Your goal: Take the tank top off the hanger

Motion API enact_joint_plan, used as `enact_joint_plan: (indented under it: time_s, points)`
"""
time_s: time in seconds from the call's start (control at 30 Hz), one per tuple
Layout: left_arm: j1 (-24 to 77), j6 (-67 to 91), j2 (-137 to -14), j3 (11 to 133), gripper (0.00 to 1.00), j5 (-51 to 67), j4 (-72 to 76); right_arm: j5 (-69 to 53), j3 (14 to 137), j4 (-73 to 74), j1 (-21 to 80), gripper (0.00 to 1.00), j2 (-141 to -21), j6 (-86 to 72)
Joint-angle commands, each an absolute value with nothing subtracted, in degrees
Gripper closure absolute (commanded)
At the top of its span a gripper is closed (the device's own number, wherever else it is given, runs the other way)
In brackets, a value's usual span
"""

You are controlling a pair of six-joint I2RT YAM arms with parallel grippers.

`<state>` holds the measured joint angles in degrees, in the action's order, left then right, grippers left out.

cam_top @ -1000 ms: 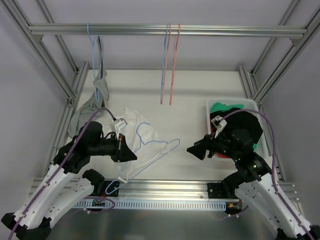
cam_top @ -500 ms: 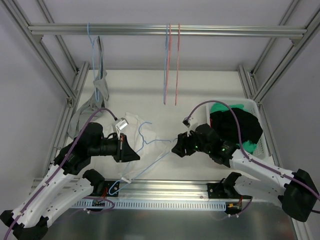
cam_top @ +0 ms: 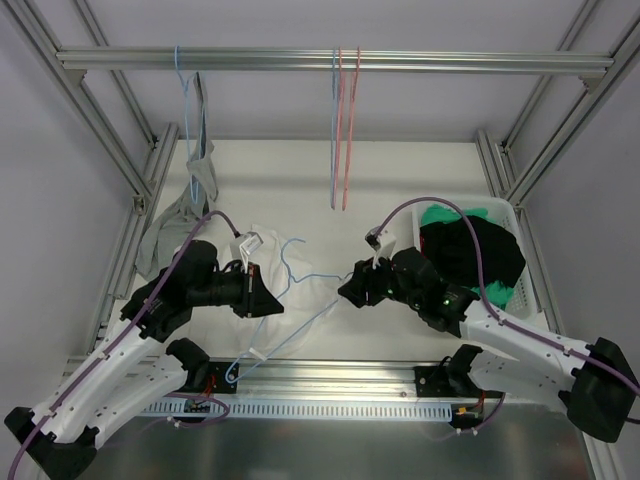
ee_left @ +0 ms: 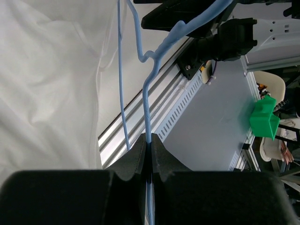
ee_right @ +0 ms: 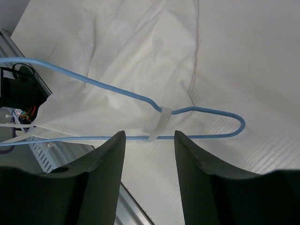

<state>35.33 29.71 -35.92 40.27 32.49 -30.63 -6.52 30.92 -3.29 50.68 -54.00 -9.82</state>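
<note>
A white tank top [cam_top: 268,248] lies slack on the table, still threaded on a light blue wire hanger [cam_top: 290,330]. My left gripper [cam_top: 275,303] is shut on the hanger's wire [ee_left: 150,136], with the cloth [ee_left: 47,84] spread beneath it. My right gripper [cam_top: 345,290] stands open just above the hanger's far end [ee_right: 211,110]. One narrow strap [ee_right: 157,124] of the tank top [ee_right: 117,56] is looped round the wire there, in line with the gap of my right gripper [ee_right: 149,140]. Neither finger [ee_right: 108,159] touches strap or wire.
A white bin [cam_top: 505,205] of black and green clothes sits at the right. A blue and two pink empty hangers [cam_top: 340,150] hang from the overhead rail, and a grey garment [cam_top: 200,165] hangs at the left. An aluminium rail [cam_top: 330,372] runs along the near edge.
My right arm has swung left from the bin to the hanger's end, its jaws narrowing. The left gripper has shifted a little right and up, still shut on the hanger.
</note>
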Motion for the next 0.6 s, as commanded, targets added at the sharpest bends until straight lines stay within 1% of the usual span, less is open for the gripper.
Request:
enact_joint_plan:
  time_s: [0.0,0.07,0.13,0.17,0.2,0.27,0.3,0.33,0.37,0.47,0.5,0.57]
  points:
    - [35.9,30.8,-35.4,40.5,1.0,33.5,-26.2,-3.3,32.9,-6.4,51.0,0.51,-56.9,-8.8]
    - [35.9,30.9,-35.2,40.6,1.0,33.7,-25.9,-3.3,33.8,-6.5,51.0,0.52,-58.0,-8.0]
    - [35.9,31.1,-35.1,40.6,1.0,33.9,-25.9,-3.4,34.6,-6.5,51.0,0.58,-59.8,-7.7]
    - [35.9,31.2,-35.1,40.6,1.0,34.0,-25.8,-3.7,34.8,-6.5,51.0,0.69,-60.3,-7.6]
    - [35.9,31.3,-35.0,40.4,1.0,34.1,-25.8,-4.2,35.0,-6.5,51.0,0.73,-60.9,-7.6]
    - [35.9,31.4,-34.6,40.4,1.0,34.0,-25.8,-4.2,35.2,-6.6,51.0,0.77,-61.6,-7.6]
    - [35.9,31.6,-34.7,40.4,1.0,34.3,-25.8,-3.6,35.2,-6.7,51.0,0.89,-61.6,-7.4]
    - [35.9,31.6,-34.5,40.4,1.0,34.2,-25.6,-3.2,35.2,-6.6,50.9,0.96,-61.4,-7.2]
    - [35.9,31.6,-34.5,40.4,1.0,34.1,-25.6,-2.6,35.1,-6.4,50.8,1.0,-60.9,-7.2]
    - [35.9,31.3,-34.5,40.3,1.0,34.0,-25.6,-0.4,34.8,-5.0,49.9,1.0,-57.7,-6.9]
    - [35.9,31.1,-34.6,40.2,1.0,34.0,-25.6,3.7,35.0,-2.9,49.4,1.0,-56.6,-6.9]
    - [35.9,30.6,-35.1,39.8,1.0,35.1,-25.7,6.1,35.3,-0.5,46.1,1.0,-53.2,-6.9]
